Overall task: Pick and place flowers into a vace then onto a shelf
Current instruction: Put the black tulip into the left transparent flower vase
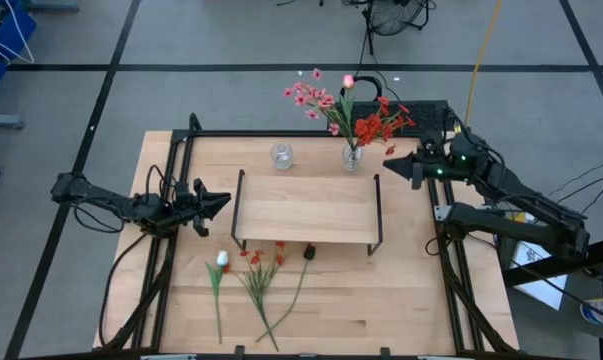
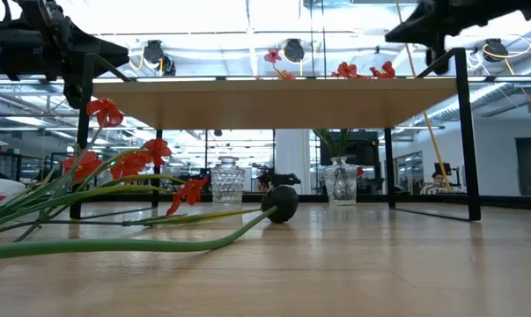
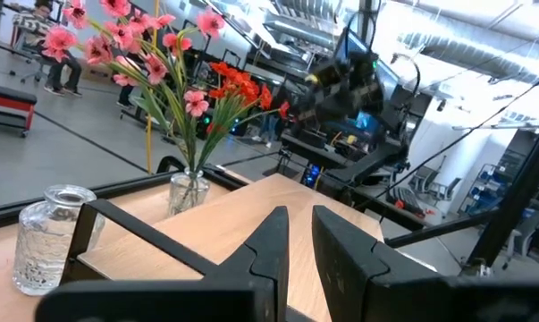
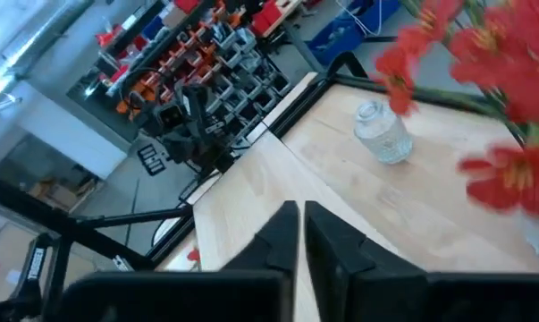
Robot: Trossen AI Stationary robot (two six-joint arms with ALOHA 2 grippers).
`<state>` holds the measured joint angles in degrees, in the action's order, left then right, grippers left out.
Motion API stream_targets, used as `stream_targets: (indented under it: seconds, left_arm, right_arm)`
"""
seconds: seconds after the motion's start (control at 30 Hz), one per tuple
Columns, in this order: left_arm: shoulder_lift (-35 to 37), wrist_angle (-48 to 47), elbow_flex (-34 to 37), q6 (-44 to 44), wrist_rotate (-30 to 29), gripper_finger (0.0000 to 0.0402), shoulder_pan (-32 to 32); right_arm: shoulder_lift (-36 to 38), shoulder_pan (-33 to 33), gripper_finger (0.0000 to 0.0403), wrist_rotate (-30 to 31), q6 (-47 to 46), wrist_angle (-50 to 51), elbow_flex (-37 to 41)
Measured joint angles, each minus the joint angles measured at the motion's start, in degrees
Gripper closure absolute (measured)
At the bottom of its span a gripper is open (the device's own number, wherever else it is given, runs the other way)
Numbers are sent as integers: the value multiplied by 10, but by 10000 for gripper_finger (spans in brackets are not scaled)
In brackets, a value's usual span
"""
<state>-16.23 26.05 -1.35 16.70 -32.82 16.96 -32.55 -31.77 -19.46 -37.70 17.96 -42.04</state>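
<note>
The shelf (image 1: pixel 306 208) stands mid-counter (image 1: pixel 401 300), with three loose flowers (image 1: pixel 263 280) lying between it and the counter's near edge. At the far edge a filled vase (image 1: pixel 352 156) stands just beside the right pincer (image 1: pixel 388 165), whose fingers are pressed together, empty. The left pincer (image 1: pixel 224 201), nearly closed and empty, hovers off the shelf's left end.

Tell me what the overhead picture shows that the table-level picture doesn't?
Only the overhead view shows the top of the light-wood shelf. Only the table-level view shows the shelf's underside and the room behind. Both show the empty clear glass vase, the flower-filled glass vase and loose red-blossomed stems.
</note>
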Motion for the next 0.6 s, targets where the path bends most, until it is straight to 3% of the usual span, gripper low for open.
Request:
stream_targets:
  seconds: [0.13,0.33,0.6]
  left_arm:
    - [0,97,0,29,2,344,0]
    - [0,244,0,186,14,344,0]
    - [0,249,0,255,-49,344,-1]
  right_arm:
    - [57,0,394,12,-54,-17,52]
    - [143,0,400,14,-110,-80,124]
    - [233,0,400,27,-135,-53,203]
